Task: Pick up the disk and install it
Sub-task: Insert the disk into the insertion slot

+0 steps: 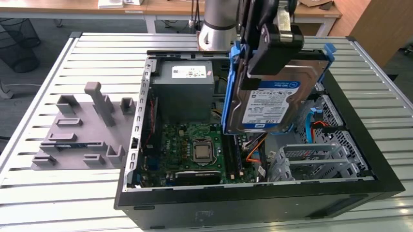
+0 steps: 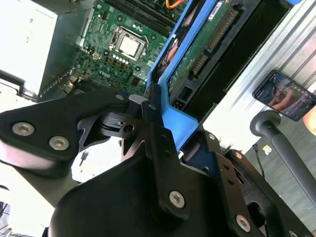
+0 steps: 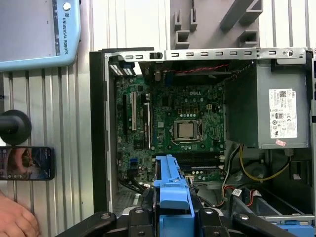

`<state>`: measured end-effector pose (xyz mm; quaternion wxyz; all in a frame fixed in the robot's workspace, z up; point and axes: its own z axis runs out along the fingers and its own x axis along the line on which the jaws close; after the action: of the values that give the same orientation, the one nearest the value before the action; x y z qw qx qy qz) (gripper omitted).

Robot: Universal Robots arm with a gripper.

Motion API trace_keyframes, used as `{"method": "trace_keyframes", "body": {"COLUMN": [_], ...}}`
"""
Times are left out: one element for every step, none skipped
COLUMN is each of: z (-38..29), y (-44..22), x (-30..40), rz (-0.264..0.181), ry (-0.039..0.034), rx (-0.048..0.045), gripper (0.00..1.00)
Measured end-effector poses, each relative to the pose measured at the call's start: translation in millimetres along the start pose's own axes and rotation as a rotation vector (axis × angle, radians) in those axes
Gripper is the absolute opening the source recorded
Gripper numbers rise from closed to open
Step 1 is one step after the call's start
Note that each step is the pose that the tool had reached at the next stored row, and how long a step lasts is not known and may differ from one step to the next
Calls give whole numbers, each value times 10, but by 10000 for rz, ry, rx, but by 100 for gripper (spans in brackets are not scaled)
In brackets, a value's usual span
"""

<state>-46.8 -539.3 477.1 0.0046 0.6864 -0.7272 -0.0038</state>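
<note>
The disk [image 1: 274,104] is held in the air over the open computer case [image 1: 258,205], in the upper middle of the exterior view. It is tilted steeply, with its labelled face turned to the camera. The gripper [image 1: 261,60] is clamped on the blue bracket [image 1: 227,96] that frames the disk. In the second wrist view the black fingers [image 2: 154,116] are seen pressed against the bracket's edge, so the grasp is on plastic, not on the metal body. Inside the case, the motherboard [image 1: 193,145] lies under the disk's lower edge. The grey power box [image 1: 184,89] stands toward the exterior view's left, and a silver drive cage [image 1: 316,159] sits toward the exterior view's right. Orange cables [image 1: 255,147] are strung between board and cage, just below the disk. The carrying step is judged to be in hand, with nothing seated yet. It would be done well if the tilt were taken out slowly and the disk's lower corner were kept clear of the cables and the board. The grip should be kept firm (a plastic frame may flex or slip). The bracket's rails would need to be squared to the cage before any contact is made.
</note>
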Motion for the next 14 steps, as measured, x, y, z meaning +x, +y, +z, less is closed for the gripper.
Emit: {"method": "trace_keyframes", "body": {"z": [3, 7, 10, 12, 15, 18, 24, 30, 36, 41, 47, 54, 62, 70], "y": [-16, -36, -59, -85, -112, -132, -146, -158, -169, -182, -200, -222, -251, -278], "x": [7, 12, 16, 20, 26, 35, 52, 72, 92, 107, 116, 121, 124, 127], "rz": [0, 0, 1, 0, 0, 0, 0, -1, 0, 0, 0, 1, 0, 0], "ry": [1, 0, 0, 2, 5, 6, 4, 5, 4, 4, 4, 3, 2, 5], "rx": [0, 1, 1, 1, 0, 0, 0, 0, 0, 0, 0, 1, 1, 0], "gripper": [37, 37, 37, 37, 37, 37, 37, 37, 37, 37, 37, 37, 37, 37]}}
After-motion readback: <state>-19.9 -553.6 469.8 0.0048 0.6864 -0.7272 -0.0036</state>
